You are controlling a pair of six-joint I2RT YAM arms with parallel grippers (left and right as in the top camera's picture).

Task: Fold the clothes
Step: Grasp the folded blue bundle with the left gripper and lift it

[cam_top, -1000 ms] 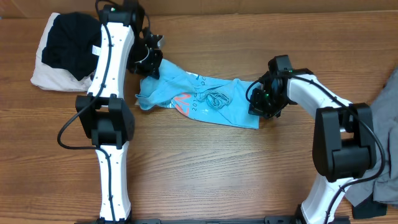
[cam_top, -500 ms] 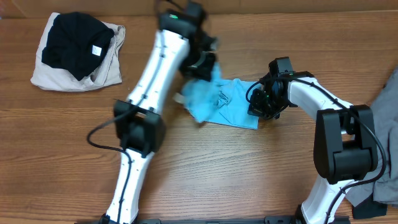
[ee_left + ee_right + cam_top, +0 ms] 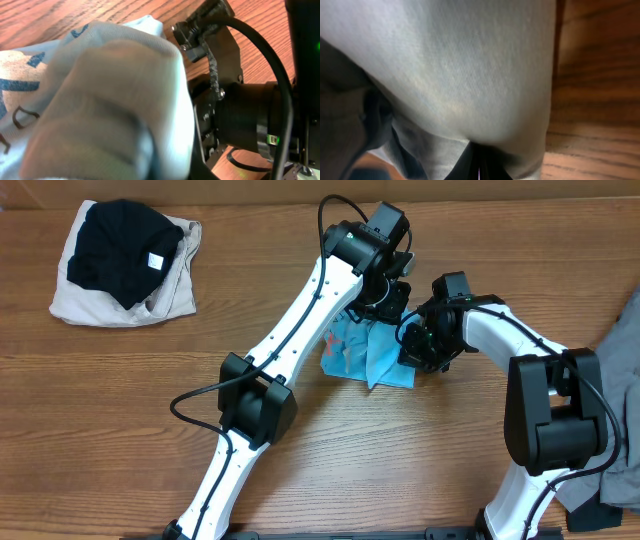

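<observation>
Overhead: blue shirt (image 3: 362, 356) lies bunched on table (image 3: 300, 470), between the 2 grippers. Left gripper (image 3: 380, 308) sits at its top edge; cloth covers the fingers in left wrist view, so cannot tell its opening. Right gripper (image 3: 418, 352) is clamped closed on the shirt's right edge.

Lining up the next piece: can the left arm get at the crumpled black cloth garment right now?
Probably yes: nothing on the wooden table blocks the black cloth garment. But the sky-blue cloth T-shirt drapes the left gripper and must drop first.
</observation>
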